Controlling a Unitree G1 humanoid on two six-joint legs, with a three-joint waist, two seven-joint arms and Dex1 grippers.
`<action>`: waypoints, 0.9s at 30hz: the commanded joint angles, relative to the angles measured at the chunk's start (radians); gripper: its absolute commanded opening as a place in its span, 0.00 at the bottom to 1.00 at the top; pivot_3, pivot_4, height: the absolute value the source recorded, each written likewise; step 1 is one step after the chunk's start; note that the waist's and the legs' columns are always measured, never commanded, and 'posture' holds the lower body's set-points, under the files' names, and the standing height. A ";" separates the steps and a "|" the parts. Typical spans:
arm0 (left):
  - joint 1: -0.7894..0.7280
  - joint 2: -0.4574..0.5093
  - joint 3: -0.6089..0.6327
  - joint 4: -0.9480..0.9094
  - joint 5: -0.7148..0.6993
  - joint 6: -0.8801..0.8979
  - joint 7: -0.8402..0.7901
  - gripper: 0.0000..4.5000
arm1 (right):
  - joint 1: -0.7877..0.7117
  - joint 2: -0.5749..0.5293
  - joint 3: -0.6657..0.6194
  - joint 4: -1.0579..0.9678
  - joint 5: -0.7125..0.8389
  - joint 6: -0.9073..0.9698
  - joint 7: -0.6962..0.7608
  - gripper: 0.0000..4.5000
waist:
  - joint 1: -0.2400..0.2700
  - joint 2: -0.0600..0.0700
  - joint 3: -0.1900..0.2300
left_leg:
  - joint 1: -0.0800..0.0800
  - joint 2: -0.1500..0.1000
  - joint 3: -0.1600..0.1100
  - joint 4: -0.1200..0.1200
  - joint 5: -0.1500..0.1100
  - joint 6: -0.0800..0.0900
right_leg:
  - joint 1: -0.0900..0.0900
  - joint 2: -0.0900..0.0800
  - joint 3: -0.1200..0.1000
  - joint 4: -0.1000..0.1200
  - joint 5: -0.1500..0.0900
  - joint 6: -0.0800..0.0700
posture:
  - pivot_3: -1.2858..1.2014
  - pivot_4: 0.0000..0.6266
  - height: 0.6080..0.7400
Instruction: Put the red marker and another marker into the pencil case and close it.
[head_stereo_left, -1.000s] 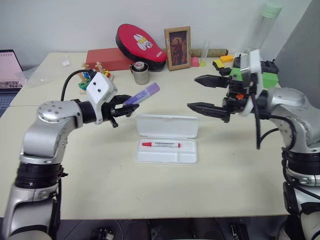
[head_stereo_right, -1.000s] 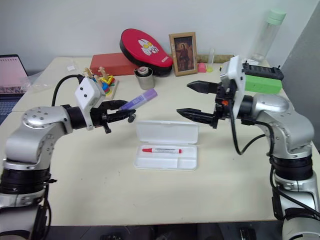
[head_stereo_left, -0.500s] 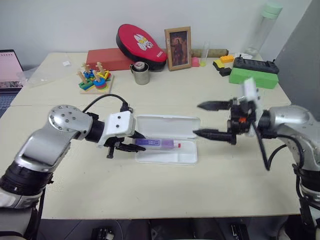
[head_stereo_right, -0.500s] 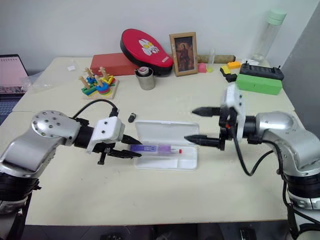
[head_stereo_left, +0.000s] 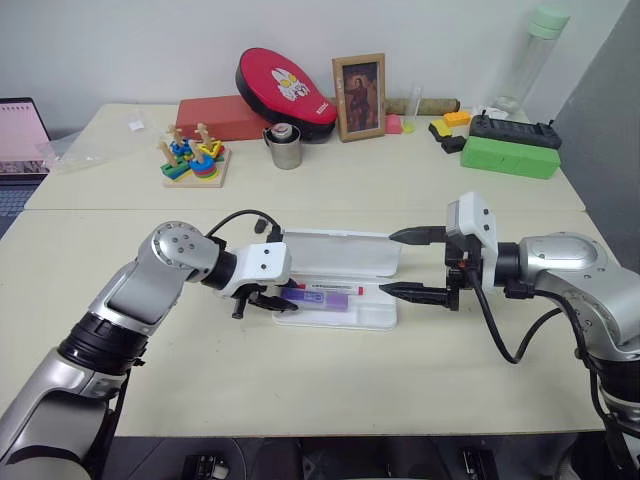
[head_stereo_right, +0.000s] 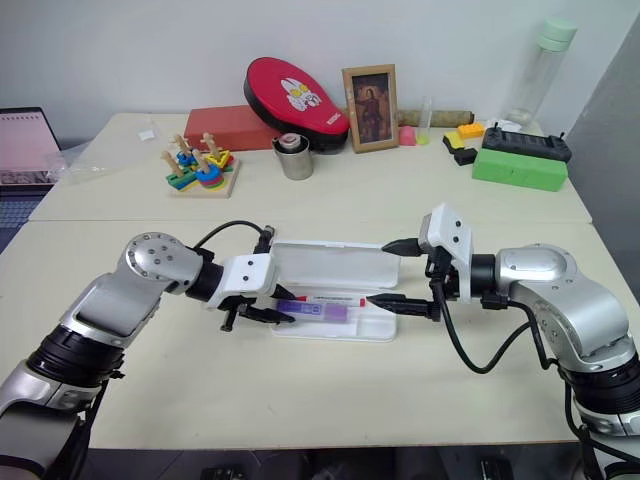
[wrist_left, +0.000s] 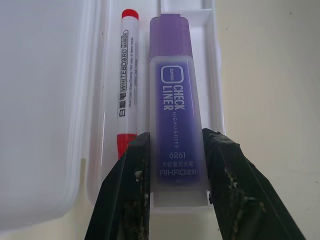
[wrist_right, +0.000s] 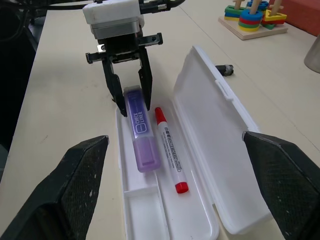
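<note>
The white pencil case (head_stereo_left: 375, 318) lies open at the table's centre, its lid (head_stereo_left: 345, 256) tilted back. In its tray lies the red marker (wrist_left: 126, 80), white-barrelled with a red cap. Beside it, lengthwise in the tray, is the purple highlighter (wrist_left: 172, 100). My left gripper (head_stereo_left: 278, 299) is shut on the highlighter's end, a finger (wrist_left: 131, 185) on each side, at the case's left end. At the case's right end my right gripper (head_stereo_left: 390, 264) stands wide open, one finger by the lid and one by the tray, with nothing between them.
A small black cap (wrist_right: 226, 69) lies just behind the lid. Along the back stand a wooden stacking toy (head_stereo_left: 192, 160), a steel cup (head_stereo_left: 284, 147), a red pouch (head_stereo_left: 283, 85), a picture frame (head_stereo_left: 357, 96), a green box (head_stereo_left: 507, 155) and a bottle (head_stereo_left: 525, 55).
My left gripper has come down from above the table with the highlighter and laid it into the tray beside the red marker. The open right gripper has sunk to the case's right end.
</note>
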 joint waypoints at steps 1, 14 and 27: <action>-0.002 -0.005 -0.005 -0.022 0.018 0.007 0.003 0.27 | -0.002 0.001 -0.003 -0.037 0.004 0.000 -0.009 1.00 | 0.000 0.000 0.000 | 0.000 0.000 0.000 0.000 0.000 0.000 | 0.000 0.000 0.000 0.000 0.000 0.000 | 0.52 0.24 1.00; 0.017 -0.015 -0.006 -0.055 0.031 0.042 0.008 0.27 | -0.014 0.020 0.012 -0.021 -0.001 -0.012 -0.006 1.00 | 0.004 0.000 0.000 | 0.000 0.000 0.000 0.000 0.000 0.000 | 0.000 0.000 0.000 0.000 0.000 0.000 | 0.52 0.24 1.00; 0.019 -0.035 -0.004 -0.059 0.034 0.065 0.017 0.27 | -0.005 0.016 0.010 -0.034 0.006 -0.003 -0.005 1.00 | 0.006 0.000 0.000 | 0.000 0.000 0.000 0.000 0.000 0.000 | 0.000 0.000 0.000 0.000 0.000 0.000 | 0.52 0.24 1.00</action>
